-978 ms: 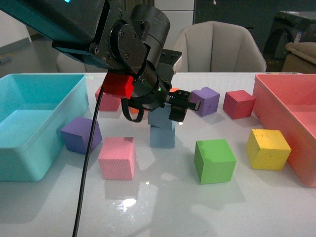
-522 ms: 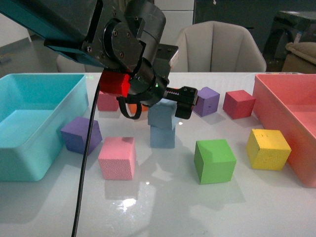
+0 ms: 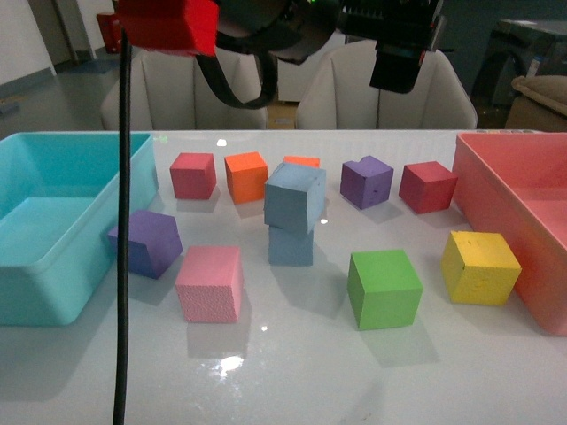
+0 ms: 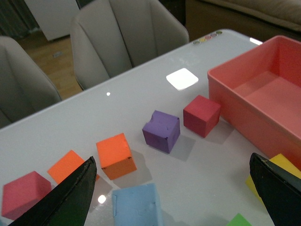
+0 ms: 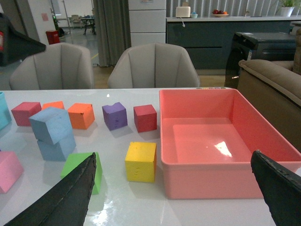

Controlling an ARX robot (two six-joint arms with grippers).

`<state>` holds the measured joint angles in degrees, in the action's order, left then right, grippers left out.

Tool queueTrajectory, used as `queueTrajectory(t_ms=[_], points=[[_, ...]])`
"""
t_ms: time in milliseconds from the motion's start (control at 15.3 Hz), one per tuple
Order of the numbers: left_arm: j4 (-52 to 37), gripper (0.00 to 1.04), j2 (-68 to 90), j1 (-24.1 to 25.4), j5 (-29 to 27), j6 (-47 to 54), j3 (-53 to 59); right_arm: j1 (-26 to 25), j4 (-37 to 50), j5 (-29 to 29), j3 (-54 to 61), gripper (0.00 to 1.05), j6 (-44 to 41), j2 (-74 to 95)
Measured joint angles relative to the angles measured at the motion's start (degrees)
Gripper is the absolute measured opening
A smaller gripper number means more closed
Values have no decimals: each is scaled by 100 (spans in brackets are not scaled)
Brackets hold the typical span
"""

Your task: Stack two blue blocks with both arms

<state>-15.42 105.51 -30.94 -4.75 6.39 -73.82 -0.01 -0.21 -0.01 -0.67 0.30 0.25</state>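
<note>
The two blue blocks stand stacked mid-table. The upper blue block [image 3: 295, 197] sits twisted and slightly off-centre on the lower blue block [image 3: 291, 246]. Both show in the right wrist view, upper [image 5: 51, 124] on lower [image 5: 56, 149]. The upper block's top shows in the left wrist view [image 4: 136, 207]. My left gripper [image 3: 403, 49] is open and empty, high above the table, well clear of the stack; its jaws stand wide apart in the left wrist view [image 4: 172, 160]. My right gripper [image 5: 174, 155] is open and empty, out of the front view, to the right of the stack.
A turquoise bin [image 3: 53, 297] stands at the left and a pink bin [image 3: 496, 190] at the right. Around the stack lie purple [image 3: 146, 242], pink [image 3: 210, 283], green [image 3: 384, 288], yellow [image 3: 480, 266], red [image 3: 193, 174], orange [image 3: 246, 176], purple [image 3: 367, 181] and dark red [image 3: 428, 186] cubes.
My left gripper was at the upper blue block; it has risen to the top of the view. The block stays on the lower one.
</note>
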Motion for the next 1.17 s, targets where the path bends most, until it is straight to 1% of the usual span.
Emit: queueTrajectory(t_ms=[130, 196, 261, 326, 391, 587, 652, 783, 978, 1174], points=[[-466, 97, -809, 37, -195, 118, 695, 0, 2, 0, 0, 98, 0, 0], [-1510, 85, -1287, 85, -1255, -136, 1399, 0, 2, -2, 0, 98, 0, 0], [-2037, 73, -2002, 317, -1891, -361, 2319, 0, 0, 2, 0, 98, 0, 0], [-2389, 60, -2671, 673, -1939, -483, 3110, 0, 4, 2, 0, 98, 0, 0], [-2599, 47, -3132, 990, -1829, -557, 3724, 0, 2, 0, 0, 98, 0, 0], [-2756, 9, -3886, 1467, -1113, -601, 5182, 0, 2, 0, 0, 98, 0, 0], [-2822, 2, -4221, 1659, -975, -610, 5458, 0, 2, 0, 0, 98, 0, 0], [-2813, 2, -4769, 1978, -702, -623, 5943, 0, 2, 0, 0, 98, 0, 0], [-2579, 2, -5501, 2308, -313, -623, 6485, 0, 2, 0, 0, 98, 0, 0], [-2459, 2, -5783, 2417, -227, -623, 6623, 0, 0, 0, 0, 98, 0, 0]])
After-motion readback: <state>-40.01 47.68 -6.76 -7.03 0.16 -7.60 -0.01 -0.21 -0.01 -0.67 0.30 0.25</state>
